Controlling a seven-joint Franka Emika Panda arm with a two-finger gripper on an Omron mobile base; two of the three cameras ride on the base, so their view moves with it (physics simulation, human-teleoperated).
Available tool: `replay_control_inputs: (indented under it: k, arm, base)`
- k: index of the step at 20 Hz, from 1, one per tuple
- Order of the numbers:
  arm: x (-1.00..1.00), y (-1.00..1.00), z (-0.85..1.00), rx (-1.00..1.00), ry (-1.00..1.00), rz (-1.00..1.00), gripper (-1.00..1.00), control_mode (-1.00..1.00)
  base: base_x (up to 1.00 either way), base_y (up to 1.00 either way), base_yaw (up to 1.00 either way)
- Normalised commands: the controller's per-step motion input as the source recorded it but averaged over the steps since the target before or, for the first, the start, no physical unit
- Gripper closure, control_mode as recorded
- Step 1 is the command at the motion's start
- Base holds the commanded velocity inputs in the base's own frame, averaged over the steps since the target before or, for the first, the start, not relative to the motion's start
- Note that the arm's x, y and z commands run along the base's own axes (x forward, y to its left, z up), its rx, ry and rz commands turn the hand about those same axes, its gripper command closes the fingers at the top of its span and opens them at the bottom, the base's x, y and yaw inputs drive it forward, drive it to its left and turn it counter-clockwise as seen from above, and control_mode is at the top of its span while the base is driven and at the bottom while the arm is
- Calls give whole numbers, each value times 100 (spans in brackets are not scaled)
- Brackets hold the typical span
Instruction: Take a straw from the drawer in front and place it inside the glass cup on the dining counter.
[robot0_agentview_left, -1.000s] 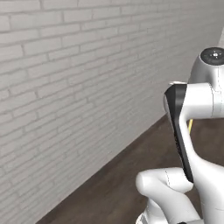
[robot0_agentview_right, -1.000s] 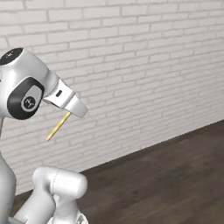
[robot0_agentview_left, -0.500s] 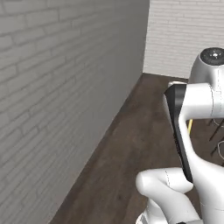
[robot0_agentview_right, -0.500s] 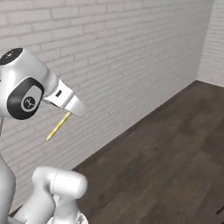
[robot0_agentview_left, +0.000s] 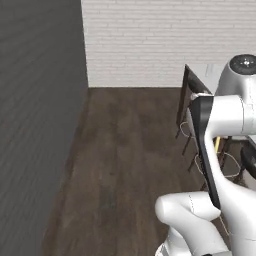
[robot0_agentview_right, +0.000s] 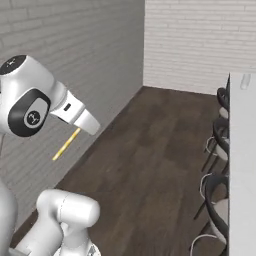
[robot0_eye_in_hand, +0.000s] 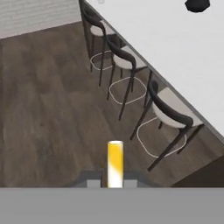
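Gripper (robot0_eye_in_hand: 115, 183) clamps thin yellow straw (robot0_eye_in_hand: 115, 164) | smooth white dining counter (robot0_eye_in_hand: 175, 48) | dark curved-back stools (robot0_eye_in_hand: 168, 120) | no legible writing

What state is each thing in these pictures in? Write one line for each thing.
Thin yellow-green straw: held in the gripper, slanting down and away from it, off every surface.
White arm's two-finger gripper: shut on the straw, carried above the dark wood floor.
Large white dining counter: flat top, a small dark object resting on it.
Dark bar stools: upright, lined along the counter's edge.
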Motion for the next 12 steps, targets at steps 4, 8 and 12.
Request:
replay_control_inputs:
  k: [4,8,12]
  arm:
    - [0,0,0,0,0,0,100,100]
    - [0,0,0,0,0,0,100,100]
    - [0,0,0,0,0,0,100,100]
  base:
    - [78,14,-58]
    - [94,44,-54]
    - [91,54,-55]
